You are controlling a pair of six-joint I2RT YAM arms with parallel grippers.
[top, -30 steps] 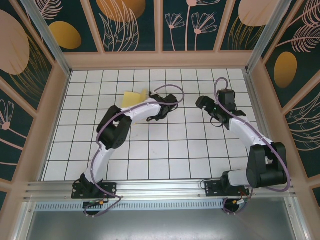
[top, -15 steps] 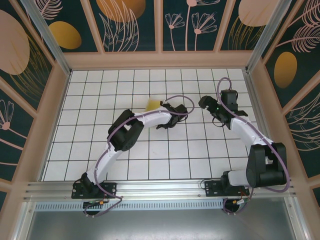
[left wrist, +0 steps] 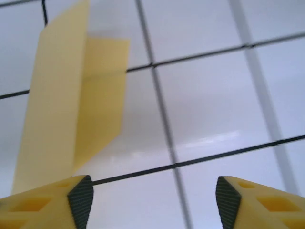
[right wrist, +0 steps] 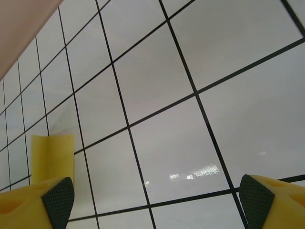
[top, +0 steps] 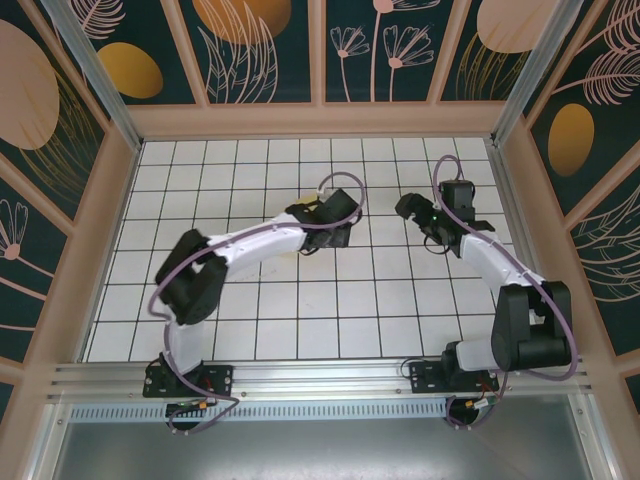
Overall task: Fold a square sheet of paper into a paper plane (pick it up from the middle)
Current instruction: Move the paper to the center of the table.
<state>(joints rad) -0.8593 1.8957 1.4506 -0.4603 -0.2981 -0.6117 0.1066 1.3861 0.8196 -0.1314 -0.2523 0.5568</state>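
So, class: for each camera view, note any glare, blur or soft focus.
Left wrist view: the folded sheet of paper and the grid lines look soft, with a pale glare streak on the table. Right wrist view: lines crisper, a small glare patch low on the table. Top external view: even light, sharp except for the motion-blurred left arm, no strong glare.

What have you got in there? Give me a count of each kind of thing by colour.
White robot arms, left and right: 2
Yellow claws, left and right: 2
Folded pale-yellow paper sheet: 1
Total: 5
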